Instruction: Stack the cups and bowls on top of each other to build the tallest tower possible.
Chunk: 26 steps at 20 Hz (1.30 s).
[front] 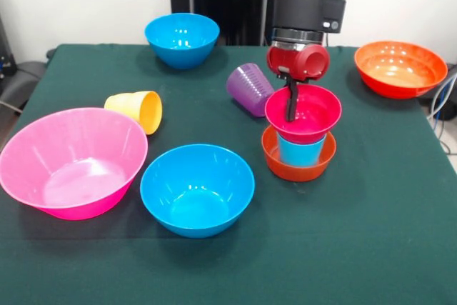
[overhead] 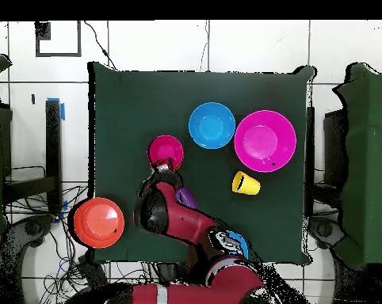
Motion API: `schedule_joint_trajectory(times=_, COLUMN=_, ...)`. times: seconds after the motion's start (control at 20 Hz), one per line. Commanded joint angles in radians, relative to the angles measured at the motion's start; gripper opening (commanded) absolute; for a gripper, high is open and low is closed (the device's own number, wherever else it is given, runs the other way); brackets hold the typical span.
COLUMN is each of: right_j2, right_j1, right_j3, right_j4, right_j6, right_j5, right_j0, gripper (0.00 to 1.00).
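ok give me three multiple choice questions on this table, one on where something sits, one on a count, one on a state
1. Where is the light blue cup?
A. inside the big pink bowl
B. in the small orange-red bowl, under the small magenta bowl
C. alone at the table's edge

2. How many blue bowls are on the table?
A. one
B. two
C. four

3. How does the yellow cup sit?
A. tipped on its side
B. upright on its base
C. upside down on a bowl

Answers:
1 B, it shows between those two bowls in the tower.
2 B, one blue bowl stands by the pink one, another blue bowl at the far edge.
3 A, its mouth faces sideways.
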Motion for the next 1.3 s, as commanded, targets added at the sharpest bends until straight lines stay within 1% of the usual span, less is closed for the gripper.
schedule_joint_trajectory(times=0.05, right_j2=0.034, right_j1=0.048, right_j3=0.014, right_j4=0.026, right_j6=0.157, right_j5=0.083, right_j0=0.021, gripper=0.00)
schedule_joint_trajectory(times=0.25, right_j2=-0.008, right_j1=0.043, right_j3=0.013, right_j4=0.058, right_j6=0.134, right_j5=0.099, right_j0=0.054, gripper=0.00)
schedule_joint_trajectory(times=0.45, right_j2=-0.078, right_j1=0.037, right_j3=0.010, right_j4=0.104, right_j6=0.101, right_j5=0.118, right_j0=0.106, gripper=0.00)
schedule_joint_trajectory(times=0.75, right_j2=-0.088, right_j1=0.038, right_j3=0.011, right_j4=0.089, right_j6=0.117, right_j5=0.119, right_j0=0.107, gripper=0.00)
schedule_joint_trajectory(times=1.0, right_j2=-0.115, right_j1=0.040, right_j3=0.002, right_j4=0.098, right_j6=0.117, right_j5=0.120, right_j0=0.130, gripper=0.00)
schedule_joint_trajectory(times=1.05, right_j2=-0.146, right_j1=0.045, right_j3=-0.006, right_j4=0.121, right_j6=0.108, right_j5=0.115, right_j0=0.157, gripper=1.00)
schedule_joint_trajectory(times=1.2, right_j2=-0.114, right_j1=0.048, right_j3=-0.005, right_j4=0.075, right_j6=0.136, right_j5=0.073, right_j0=0.126, gripper=1.00)
schedule_joint_trajectory(times=1.25, right_j2=-0.115, right_j1=0.048, right_j3=-0.005, right_j4=0.079, right_j6=0.139, right_j5=0.075, right_j0=0.128, gripper=1.00)
schedule_joint_trajectory(times=1.3, right_j2=-0.099, right_j1=0.048, right_j3=0.000, right_j4=0.061, right_j6=0.155, right_j5=0.068, right_j0=0.113, gripper=1.00)
